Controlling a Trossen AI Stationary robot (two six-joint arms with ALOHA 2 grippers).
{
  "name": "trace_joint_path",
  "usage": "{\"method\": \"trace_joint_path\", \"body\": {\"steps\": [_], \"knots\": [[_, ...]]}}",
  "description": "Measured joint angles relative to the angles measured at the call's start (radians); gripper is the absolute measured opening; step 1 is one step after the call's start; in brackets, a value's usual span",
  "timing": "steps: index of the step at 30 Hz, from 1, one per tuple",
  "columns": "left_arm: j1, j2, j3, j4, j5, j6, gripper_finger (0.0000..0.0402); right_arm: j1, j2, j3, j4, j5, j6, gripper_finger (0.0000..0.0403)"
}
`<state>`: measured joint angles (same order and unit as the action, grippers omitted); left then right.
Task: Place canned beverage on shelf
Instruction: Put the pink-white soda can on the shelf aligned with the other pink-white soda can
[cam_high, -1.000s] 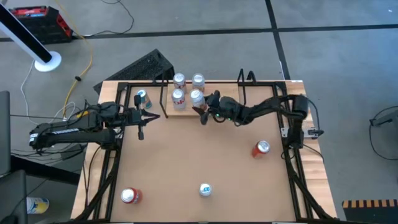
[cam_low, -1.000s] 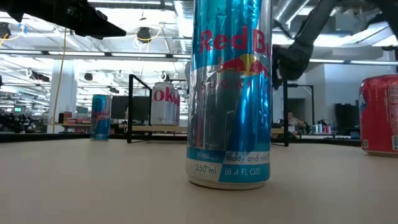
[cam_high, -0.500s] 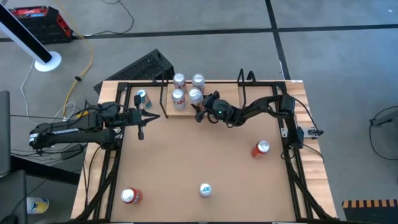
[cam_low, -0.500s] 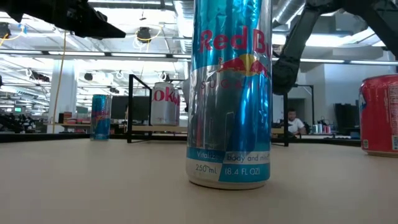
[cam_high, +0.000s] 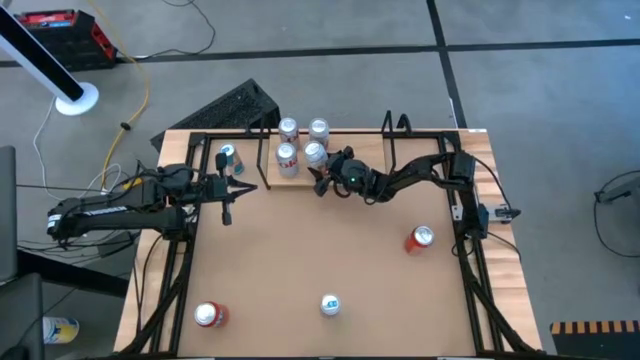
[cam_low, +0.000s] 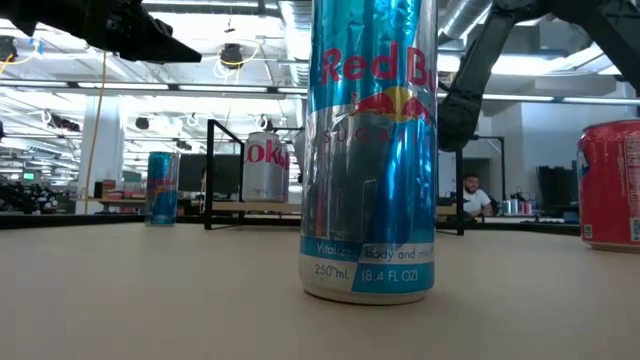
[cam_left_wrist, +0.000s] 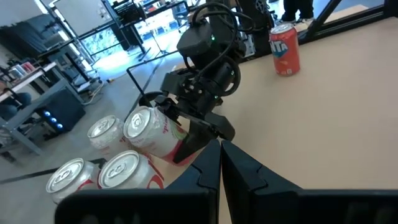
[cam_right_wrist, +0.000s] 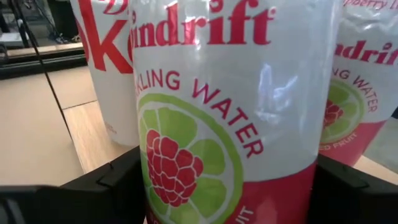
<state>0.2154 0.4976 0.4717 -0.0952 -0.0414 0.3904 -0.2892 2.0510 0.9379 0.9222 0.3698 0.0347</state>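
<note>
The shelf (cam_high: 272, 172), a pale plank in a black rod frame, stands at the table's far middle and carries three silver cans (cam_high: 288, 129). My right gripper (cam_high: 320, 176) is opening around a fourth can, a white Spindrift can with a raspberry and lime picture (cam_right_wrist: 224, 124), at the shelf's near right corner (cam_high: 314, 152). In the left wrist view this can (cam_left_wrist: 149, 129) leans a little beside the others. My left gripper (cam_high: 227, 208) hovers shut and empty over the table's left part, left of the shelf; its fingers show together in its wrist view (cam_left_wrist: 219, 160). My right gripper has the Spindrift can's side wall, low on the can (cam_right_wrist: 149, 186), between its two fingers, one on each side. The fingers come level from the table's right side. The can leans slightly; the fingers hide whether its base rests on the plank (cam_right_wrist: 81, 124).
A blue can (cam_high: 226, 155) stands on the table left of the shelf. A red can (cam_high: 420, 238) stands at the right, a Red Bull can (cam_high: 330, 304) and a red can (cam_high: 208, 315) near the front edge. A black wire rack (cam_high: 235, 105) lies behind the table.
My right gripper has moved a little down with the Spindrift can. It has opened a little around the can.
</note>
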Motion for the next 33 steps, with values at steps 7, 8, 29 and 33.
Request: {"method": "trace_joint_path", "body": {"steps": [7,8,29,33], "knots": [[0.0,0.0,0.0,0.0,0.0,-0.001,0.0,0.001,-0.002,0.001,-0.038,-0.001,0.002,0.0354],[0.0,0.0,0.0,0.0,0.0,-0.001,0.0,0.001,-0.002,0.001,-0.04,-0.001,0.002,0.0354],[0.0,0.0,0.0,0.0,0.0,0.005,0.0,0.014,-0.018,0.0,-0.066,0.029,-0.028,0.0358],[0.0,0.0,0.0,0.0,0.0,0.006,0.0,0.015,-0.031,0.0,-0.074,0.034,-0.034,0.0359]]}}
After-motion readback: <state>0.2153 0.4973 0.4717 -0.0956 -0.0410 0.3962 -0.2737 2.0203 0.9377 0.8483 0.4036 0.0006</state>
